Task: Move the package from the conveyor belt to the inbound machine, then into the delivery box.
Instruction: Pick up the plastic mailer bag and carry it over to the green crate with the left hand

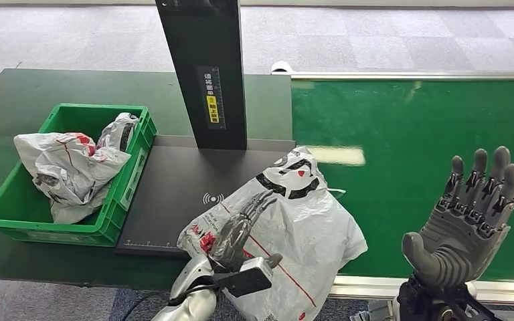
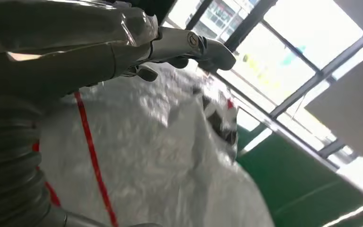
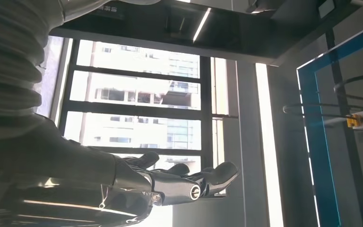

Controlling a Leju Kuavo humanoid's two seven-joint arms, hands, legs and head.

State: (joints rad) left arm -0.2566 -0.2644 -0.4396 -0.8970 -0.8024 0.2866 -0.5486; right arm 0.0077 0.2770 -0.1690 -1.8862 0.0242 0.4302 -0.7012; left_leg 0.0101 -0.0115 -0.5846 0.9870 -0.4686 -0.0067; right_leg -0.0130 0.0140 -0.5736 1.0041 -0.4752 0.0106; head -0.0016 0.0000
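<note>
A white plastic package (image 1: 301,227) with red lines and black marks lies across the seam between the black plate of the inbound machine (image 1: 174,187) and the green conveyor belt (image 1: 415,147); its near end hangs past the table's front edge. My left hand (image 1: 241,231) lies open on it, fingers laid across its top and thumb out to the side. In the left wrist view, the package (image 2: 170,156) bulges close under the left hand (image 2: 123,42). My right hand (image 1: 468,221) stands upright at the belt's near edge, fingers spread and holding nothing; the right hand (image 3: 170,182) faces windows in its wrist view.
A green delivery box (image 1: 124,184) at the left holds other white packages (image 1: 70,164). The machine's black column (image 1: 204,73) rises behind the plate. A silver rail (image 1: 415,75) borders the belt's far side.
</note>
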